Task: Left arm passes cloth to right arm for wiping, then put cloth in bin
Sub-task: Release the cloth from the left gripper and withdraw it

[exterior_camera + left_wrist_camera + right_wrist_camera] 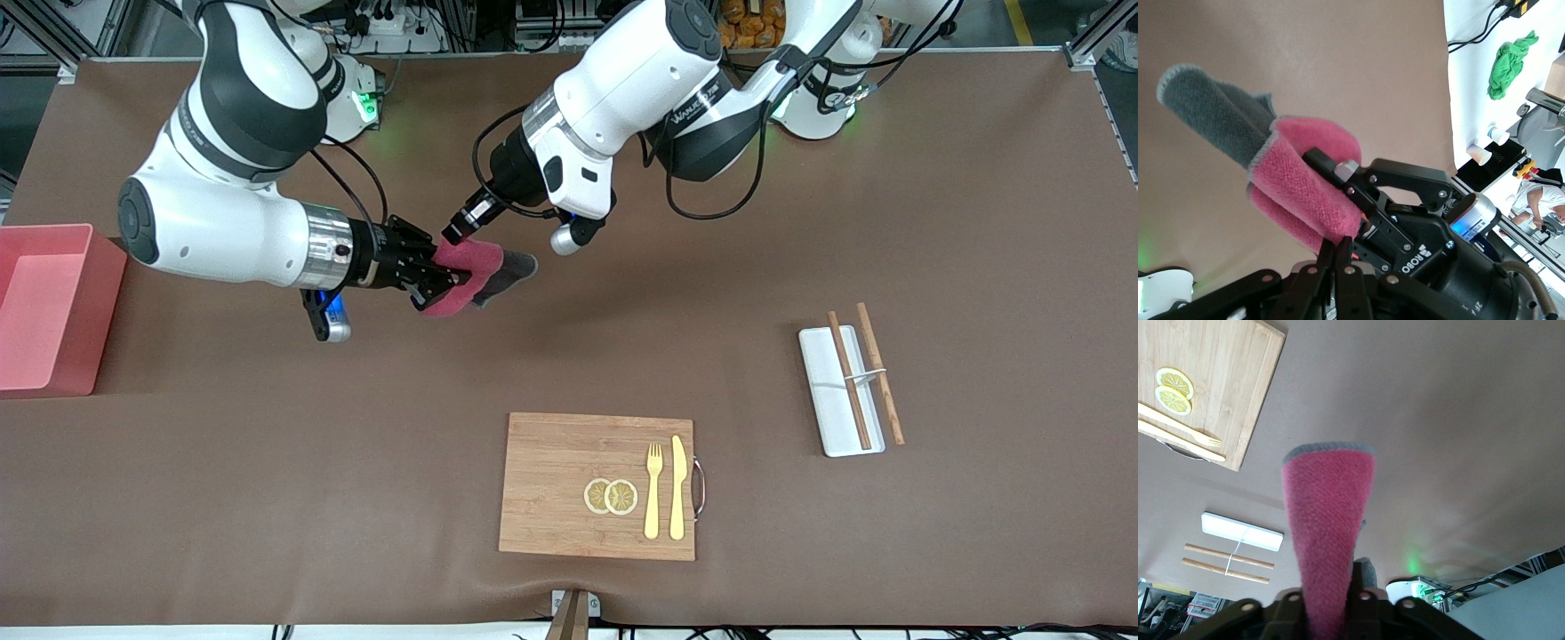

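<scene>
The cloth (478, 267), crimson-pink with a dark grey part, hangs in the air over the bare table between both grippers. My right gripper (442, 283) is closing on its pink fold, which stands up between my fingers in the right wrist view (1329, 513). My left gripper (460, 231) comes in from above, and its fingers (1327, 257) are pinched together on the cloth's pink edge (1305, 190). The right gripper's finger (1338, 167) lies across the pink part in the left wrist view. The salmon-pink bin (105, 302) stands at the right arm's end of the table.
A wooden board (556, 471) with lemon slices (610, 496), a fork (653, 493) and a knife (678, 489) lies near the front camera. A white oblong tray (827, 413) with chopsticks (880, 373) lies toward the left arm's end.
</scene>
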Robot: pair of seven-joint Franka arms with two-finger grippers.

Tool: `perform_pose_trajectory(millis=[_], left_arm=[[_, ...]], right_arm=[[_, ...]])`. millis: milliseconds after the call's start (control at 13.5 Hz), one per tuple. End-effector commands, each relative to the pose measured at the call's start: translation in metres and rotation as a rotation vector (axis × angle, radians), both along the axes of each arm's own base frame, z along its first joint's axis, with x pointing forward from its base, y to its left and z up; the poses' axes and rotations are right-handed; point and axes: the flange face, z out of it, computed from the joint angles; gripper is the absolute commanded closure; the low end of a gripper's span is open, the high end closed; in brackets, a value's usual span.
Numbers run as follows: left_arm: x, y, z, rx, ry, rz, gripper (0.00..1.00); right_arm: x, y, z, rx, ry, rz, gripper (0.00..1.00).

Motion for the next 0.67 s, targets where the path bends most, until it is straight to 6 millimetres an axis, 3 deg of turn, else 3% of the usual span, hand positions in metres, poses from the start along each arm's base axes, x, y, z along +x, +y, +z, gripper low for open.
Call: perform_pose_trajectory(millis=[0,148,296,444,593], left_arm=[[-0.001,-0.002,0.005,-0.007,0.006,0.008,0.05],[0.006,0.011,0.012,0.013,0.006,0.016,0.00],[0.013,0.038,0.026,0.120,0.000,-0.001,0.00],[0.022,0.074,0.036,0.251,0.008,-0.012,0.00],[0.042,0.126,0.039,0.396,0.010,-0.049,0.00]], right_arm=[[0.002,-0.009,0.001,0.009,-0.008,0.007,1.00],[0.002,-0.010,0.000,0.012,-0.027,0.034,1.00],[0.000,-0.005,-0.009,-0.054,-0.073,0.100,1.00],[0.003,0.001,-0.039,-0.135,-0.114,0.180,1.00],[0.003,0.000,-0.069,-0.158,-0.150,0.253,1.00]])
